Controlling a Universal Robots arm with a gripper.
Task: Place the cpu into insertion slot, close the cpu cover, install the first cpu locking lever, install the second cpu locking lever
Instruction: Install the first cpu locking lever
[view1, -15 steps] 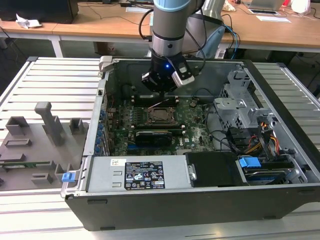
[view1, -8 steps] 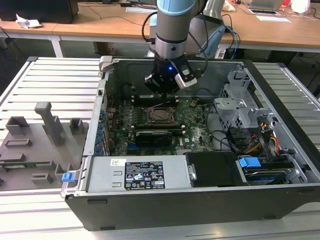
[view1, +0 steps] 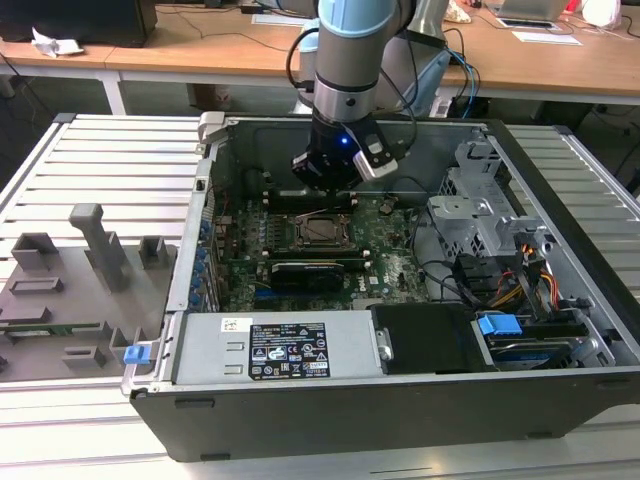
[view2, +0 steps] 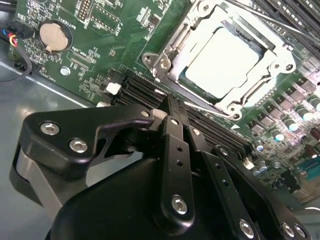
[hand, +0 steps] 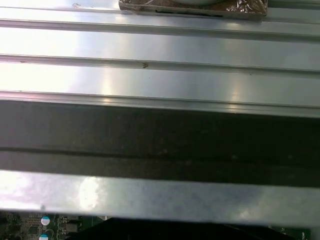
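The cpu (view2: 223, 62) sits flat in its socket on the green motherboard (view2: 100, 55), its pale silver top showing through the square window of the cpu cover (view2: 172, 47), which in the second wrist view lies down over the chip with its metal frame around the edges. A thin wire locking lever (view2: 200, 102) runs along the socket's side nearest the gripper; whether it is hooked under its catch cannot be told. In the exterior view the socket (view1: 322, 229) lies near the middle of the board inside the open computer case (view1: 560, 300), with the gripper (view1: 335, 172) hovering just above and slightly behind it. The gripper (view2: 172, 107), in the second wrist view, has its two black fingers (view2: 175, 145) drawn together, tips meeting or nearly so, with nothing between them. By my judgement the work stands at the lever stage: a closed, narrow fingertip suits pressing a wire lever down and sideways under its hook, and doing it well means keeping the push on the lever's end, clear of the memory slots (view2: 150, 92) that run just beside the socket. A round coin cell (view2: 53, 36) sits well apart on the board. The power supply (view1: 275, 350) at the case's near side bears a black label (view1: 288, 352), but its print is too small to read, and most of the board's white lettering cannot be made out either.
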